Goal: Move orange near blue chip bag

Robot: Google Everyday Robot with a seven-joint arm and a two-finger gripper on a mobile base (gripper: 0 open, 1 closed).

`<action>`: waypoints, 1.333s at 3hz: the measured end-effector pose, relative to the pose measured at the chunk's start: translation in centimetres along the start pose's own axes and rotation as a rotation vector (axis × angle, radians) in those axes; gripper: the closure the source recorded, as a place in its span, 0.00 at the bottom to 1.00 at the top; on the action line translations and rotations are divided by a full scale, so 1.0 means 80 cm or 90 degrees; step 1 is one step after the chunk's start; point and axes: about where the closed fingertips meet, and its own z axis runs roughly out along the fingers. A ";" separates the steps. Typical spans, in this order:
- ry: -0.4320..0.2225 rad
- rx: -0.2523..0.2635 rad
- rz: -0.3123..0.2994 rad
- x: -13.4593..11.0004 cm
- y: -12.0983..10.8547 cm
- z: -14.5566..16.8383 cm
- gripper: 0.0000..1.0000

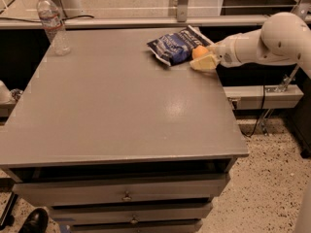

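Observation:
The orange is a small round fruit at the table's far right, right beside the blue chip bag, which lies flat and crinkled with white lettering. My gripper reaches in from the right on a white arm. Its pale fingers sit around the orange at table level, and the orange touches or nearly touches the bag's right edge.
A clear plastic water bottle stands at the far left corner of the grey table. Drawers run below the front edge. A rail and shelf stand behind the table. A dark shoe shows at the bottom left.

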 end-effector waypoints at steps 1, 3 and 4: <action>0.000 -0.002 0.001 0.001 0.000 0.000 0.00; 0.002 0.002 0.006 0.008 0.002 -0.010 0.00; 0.003 0.006 0.005 0.011 0.007 -0.026 0.00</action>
